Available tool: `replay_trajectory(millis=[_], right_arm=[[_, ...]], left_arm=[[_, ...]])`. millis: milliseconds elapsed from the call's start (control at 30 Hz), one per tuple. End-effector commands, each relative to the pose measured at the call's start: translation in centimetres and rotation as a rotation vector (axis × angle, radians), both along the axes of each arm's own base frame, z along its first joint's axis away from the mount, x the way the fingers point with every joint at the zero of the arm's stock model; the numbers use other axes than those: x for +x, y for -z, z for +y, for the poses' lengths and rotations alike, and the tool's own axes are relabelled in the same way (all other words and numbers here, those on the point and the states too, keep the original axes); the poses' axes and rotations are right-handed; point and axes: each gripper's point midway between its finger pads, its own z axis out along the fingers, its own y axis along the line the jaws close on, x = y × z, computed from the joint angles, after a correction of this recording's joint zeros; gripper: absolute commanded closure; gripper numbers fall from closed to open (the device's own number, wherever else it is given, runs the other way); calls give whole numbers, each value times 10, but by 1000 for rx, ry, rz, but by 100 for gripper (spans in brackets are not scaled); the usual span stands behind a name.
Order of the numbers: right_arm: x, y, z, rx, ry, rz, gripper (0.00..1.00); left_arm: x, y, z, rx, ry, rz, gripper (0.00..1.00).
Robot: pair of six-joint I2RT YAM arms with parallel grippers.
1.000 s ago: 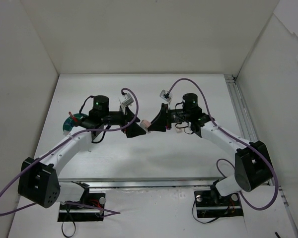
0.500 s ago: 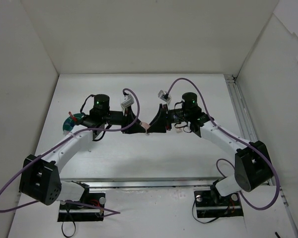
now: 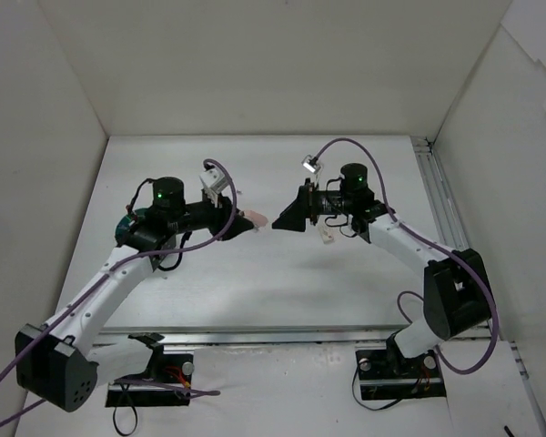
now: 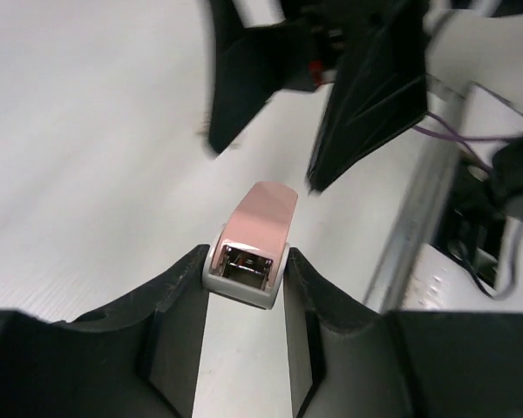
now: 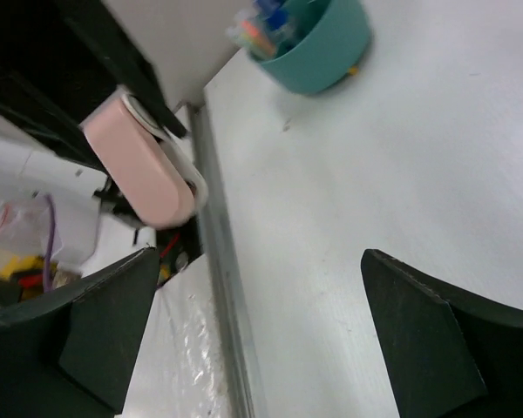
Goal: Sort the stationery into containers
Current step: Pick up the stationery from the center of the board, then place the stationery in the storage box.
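A small pink and white stationery piece (image 4: 254, 233) sticks out of my left gripper (image 4: 244, 272), whose jaws are shut on its white end. From above, this piece (image 3: 256, 219) hangs over the middle of the table, just off the tips of my left gripper (image 3: 246, 221). My right gripper (image 3: 275, 221) faces it a short gap away, open and empty. The right wrist view shows the pink piece (image 5: 142, 165) ahead of my wide-apart right gripper (image 5: 257, 300). The teal container (image 5: 318, 54) holds several coloured pens. From above, the container (image 3: 123, 229) is mostly hidden behind my left arm.
A small white item (image 3: 326, 235) lies on the table beside my right wrist. White walls close in the table at the back and on both sides. A metal rail (image 3: 434, 196) runs along the right edge.
My right gripper has opened and let go of the pink piece. My left gripper has shut on it and pulled back to the left, carrying it.
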Motion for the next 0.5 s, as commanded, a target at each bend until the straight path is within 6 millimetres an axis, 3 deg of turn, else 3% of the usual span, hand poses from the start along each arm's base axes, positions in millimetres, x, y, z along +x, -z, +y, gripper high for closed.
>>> replay_trajectory(millis=[0, 33, 100, 133, 167, 267, 467], right_arm=[[36, -31, -30, -1, 247, -86, 2], [39, -19, -39, -49, 302, -43, 2], [56, -14, -58, -137, 428, -94, 2], [54, -2, -64, -197, 454, -57, 2], [57, -1, -71, -222, 484, -71, 2], [61, -7, -84, -245, 556, -104, 2], [71, -6, -102, -275, 637, -102, 2]], left_arm=[[36, -10, 64, 101, -452, -2, 100], [41, -15, 92, 109, -581, -6, 100], [46, -2, 142, 174, -822, 37, 100], [47, -10, 181, 185, -992, 18, 100], [42, -1, 199, 220, -1076, 46, 100], [36, -5, 260, 222, -1382, 70, 100], [28, -4, 318, 215, -1662, 186, 100]])
